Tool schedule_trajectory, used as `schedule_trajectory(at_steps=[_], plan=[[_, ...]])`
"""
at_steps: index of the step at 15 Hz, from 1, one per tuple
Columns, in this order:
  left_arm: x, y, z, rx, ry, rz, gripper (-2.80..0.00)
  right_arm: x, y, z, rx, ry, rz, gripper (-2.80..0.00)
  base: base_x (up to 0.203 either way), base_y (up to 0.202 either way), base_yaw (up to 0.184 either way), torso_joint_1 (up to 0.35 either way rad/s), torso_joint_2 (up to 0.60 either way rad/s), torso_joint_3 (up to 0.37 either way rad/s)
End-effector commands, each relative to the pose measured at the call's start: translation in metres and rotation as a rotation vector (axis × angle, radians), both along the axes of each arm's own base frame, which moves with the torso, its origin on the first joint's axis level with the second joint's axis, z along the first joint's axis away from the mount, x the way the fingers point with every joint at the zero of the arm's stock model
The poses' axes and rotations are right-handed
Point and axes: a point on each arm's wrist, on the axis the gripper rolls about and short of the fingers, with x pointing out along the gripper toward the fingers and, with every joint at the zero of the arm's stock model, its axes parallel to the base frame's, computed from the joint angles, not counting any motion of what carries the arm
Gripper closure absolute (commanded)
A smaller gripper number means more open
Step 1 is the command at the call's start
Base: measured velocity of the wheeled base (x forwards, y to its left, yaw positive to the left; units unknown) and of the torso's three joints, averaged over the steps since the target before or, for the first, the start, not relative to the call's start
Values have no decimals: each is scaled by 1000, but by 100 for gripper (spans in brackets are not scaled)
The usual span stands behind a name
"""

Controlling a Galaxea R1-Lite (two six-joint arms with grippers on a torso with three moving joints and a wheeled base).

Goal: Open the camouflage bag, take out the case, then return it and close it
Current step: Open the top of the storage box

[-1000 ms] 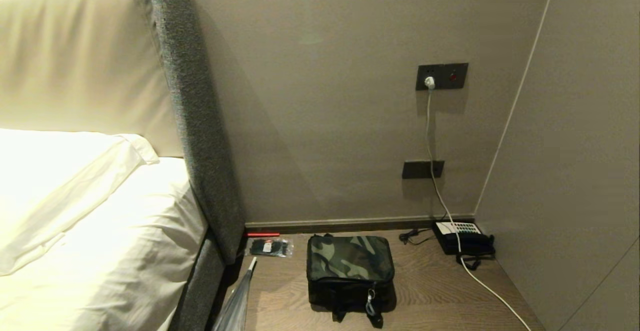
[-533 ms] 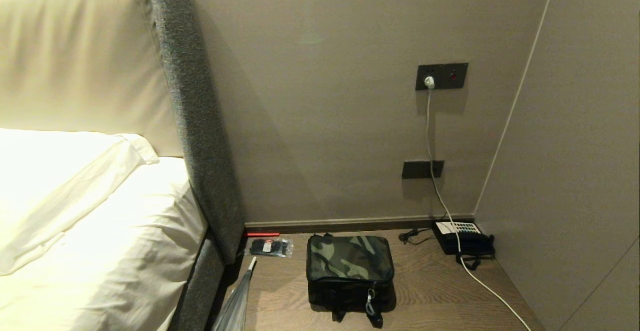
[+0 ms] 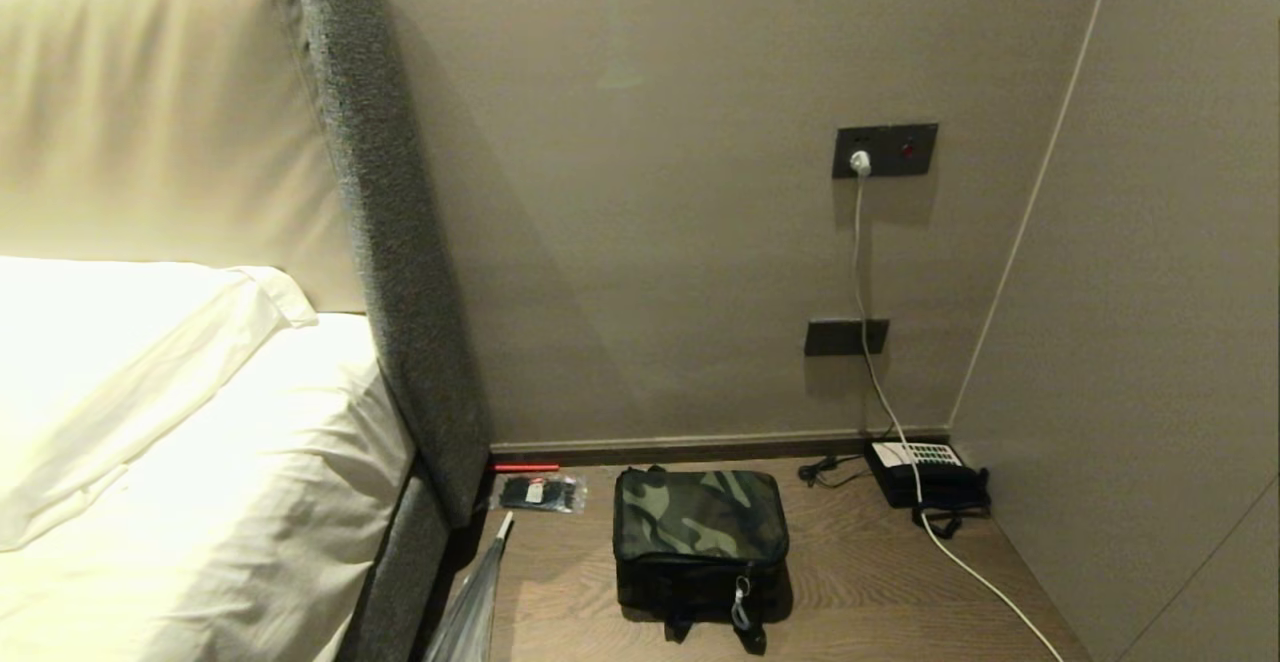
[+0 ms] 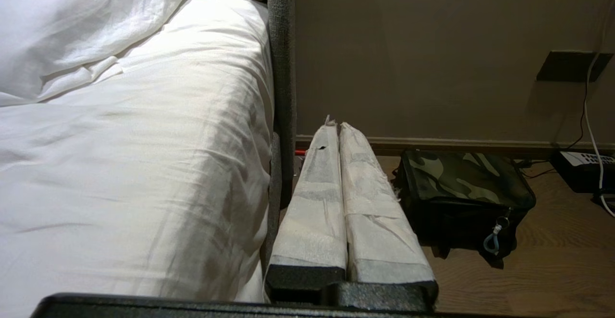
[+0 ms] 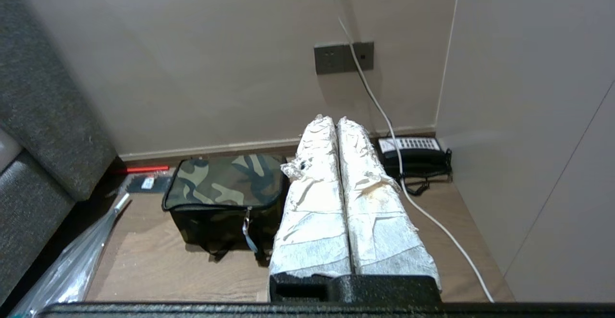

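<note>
Camouflage bag, boxy soft fabric, zipped shut, sits on wood-grain floor between clear packet and black telephone. Left gripper and right gripper, white-wrapped jaws clenched empty, both short of bag.

Zipped camouflage bag beside bed

Nothing among the objects changes over the last second: only the head view drifts a touch, the wall socket plate sitting marginally higher in frame, while the camouflage bag shows no displacement on the floor
</note>
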Motion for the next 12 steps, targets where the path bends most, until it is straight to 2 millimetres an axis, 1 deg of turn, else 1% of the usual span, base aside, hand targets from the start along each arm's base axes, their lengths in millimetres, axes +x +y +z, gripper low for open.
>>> schedule_trajectory(at_steps=[1,9,10,12], plan=[[0,0,0,-5,2,1,0,-1,0,-4,1,-16,0,0,0,0,0,-2,-2,-68],[0,0,0,37,2,-4,0,-1,0,-4,1,-16,0,0,0,0,0,1,0,-12],[0,0,0,37,4,-3,0,-1,0,-4,1,-16,0,0,1,-79,10,-1,2,5],[0,0,0,37,4,-1,0,-1,0,-4,1,-16,0,0,0,-163,4,3,4,1]])
